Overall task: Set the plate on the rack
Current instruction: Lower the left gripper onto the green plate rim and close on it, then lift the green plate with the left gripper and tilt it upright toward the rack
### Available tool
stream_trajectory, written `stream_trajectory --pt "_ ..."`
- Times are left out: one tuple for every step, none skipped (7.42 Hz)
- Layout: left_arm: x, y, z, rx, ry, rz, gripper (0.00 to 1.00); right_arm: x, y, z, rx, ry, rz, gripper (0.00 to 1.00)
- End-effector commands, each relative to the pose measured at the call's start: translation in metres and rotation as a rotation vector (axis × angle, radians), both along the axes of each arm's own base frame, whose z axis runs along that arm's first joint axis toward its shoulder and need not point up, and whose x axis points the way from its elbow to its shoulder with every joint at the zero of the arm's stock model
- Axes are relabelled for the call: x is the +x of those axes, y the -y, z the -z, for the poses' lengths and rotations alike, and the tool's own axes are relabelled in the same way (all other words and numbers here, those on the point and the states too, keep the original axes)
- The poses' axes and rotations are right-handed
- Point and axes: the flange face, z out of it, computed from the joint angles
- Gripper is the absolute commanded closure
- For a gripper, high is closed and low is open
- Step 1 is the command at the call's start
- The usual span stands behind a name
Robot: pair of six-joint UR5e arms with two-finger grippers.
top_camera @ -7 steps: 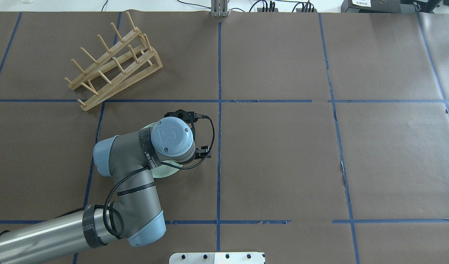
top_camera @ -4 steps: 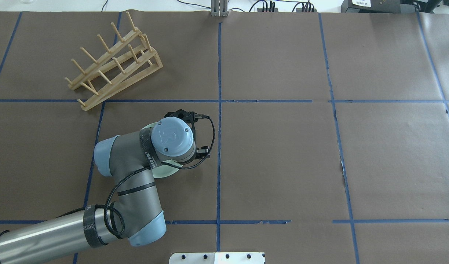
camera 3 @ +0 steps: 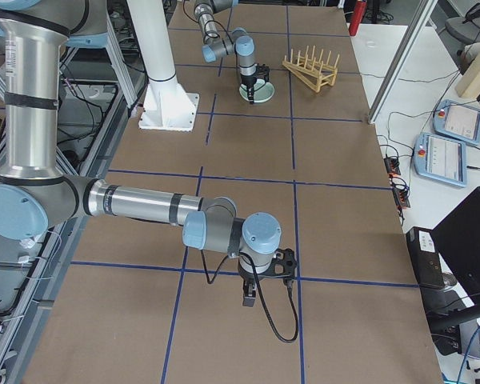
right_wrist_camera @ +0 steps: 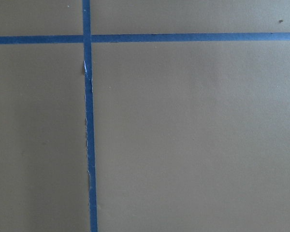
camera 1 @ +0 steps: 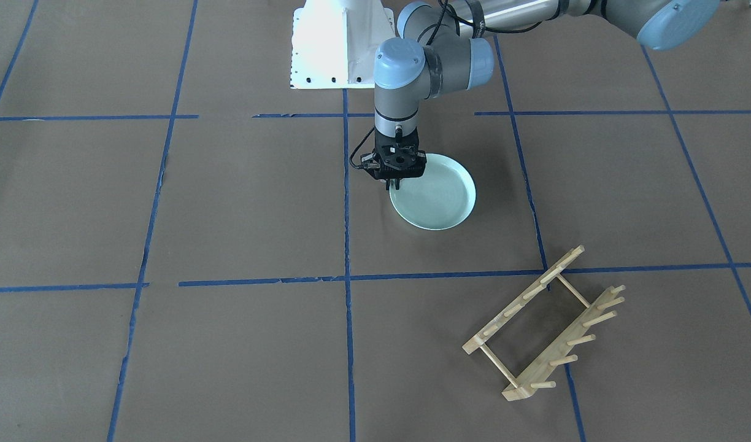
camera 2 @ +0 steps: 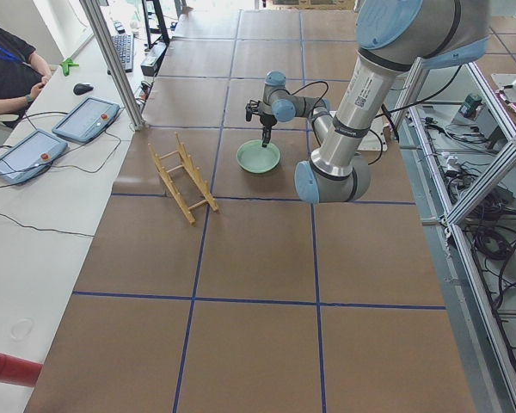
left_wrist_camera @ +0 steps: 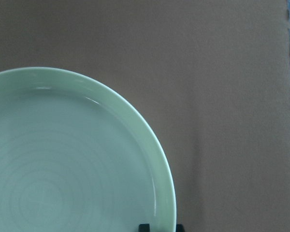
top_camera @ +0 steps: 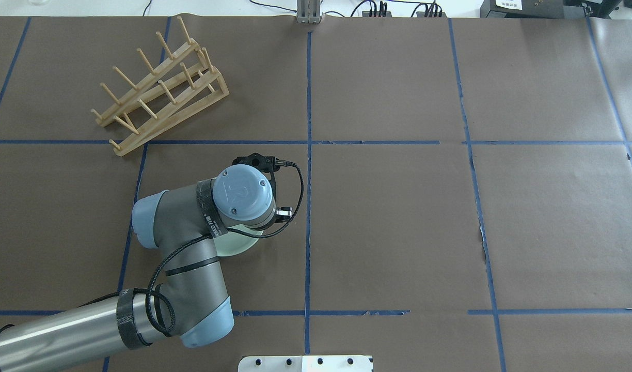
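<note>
The pale mint-green plate point(camera 1: 437, 196) lies on the brown table cover, mostly hidden under my left wrist in the overhead view point(top_camera: 233, 244). My left gripper point(camera 1: 396, 182) points straight down at the plate's rim on the side away from the rack. In the left wrist view its two fingertips point(left_wrist_camera: 144, 227) straddle the rim of the plate point(left_wrist_camera: 63, 159), still closing on it. The wooden rack point(camera 1: 541, 325) stands empty and apart from the plate, at the far left in the overhead view point(top_camera: 158, 88). My right gripper point(camera 3: 249, 298) hangs over bare table far from both; I cannot tell its state.
The white robot base point(camera 1: 338, 43) stands at the robot's edge of the table. Blue tape lines grid the brown cover. In the exterior left view, tablets point(camera 2: 86, 119) and a seated person are on the side bench beyond the rack.
The left gripper's fingers have drawn in at the rim. The visible plate edge has shifted slightly toward the robot. The arm has barely moved.
</note>
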Motion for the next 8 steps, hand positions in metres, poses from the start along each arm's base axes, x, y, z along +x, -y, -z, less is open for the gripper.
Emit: stream_trajectory --pt "-0.01 0.0 0.013 0.007 -0.022 0.006 1.0 0.0 0.0 0.0 0.0 0.0 0.0 0.0" --pt "-0.039 0.007 0.035 0.009 -0.028 0.032 1.0 0.0 0.0 0.0 0.0 0.0 0.0 0.0" --pt "-0.074 0.012 0.059 0.014 -0.042 0.063 1.0 0.0 0.0 0.0 0.0 0.0 0.0 0.0" --pt "-0.112 0.03 0.075 0.021 -0.056 0.116 1.0 0.001 0.0 0.0 0.0 0.0 -0.001 0.0" --pt "-0.151 0.043 0.089 0.037 -0.083 0.168 1.0 0.0 0.0 0.0 0.0 0.0 0.0 0.0" --pt "-0.174 0.056 0.097 0.044 -0.103 0.211 1.0 0.0 0.0 0.0 0.0 0.0 0.0 0.0" --pt "-0.211 0.069 0.112 0.063 -0.144 0.262 1.0 0.0 0.0 0.0 0.0 0.0 0.0 0.0" --pt "-0.246 0.076 0.124 0.077 -0.188 0.301 1.0 0.0 0.0 0.0 0.0 0.0 0.0 0.0"
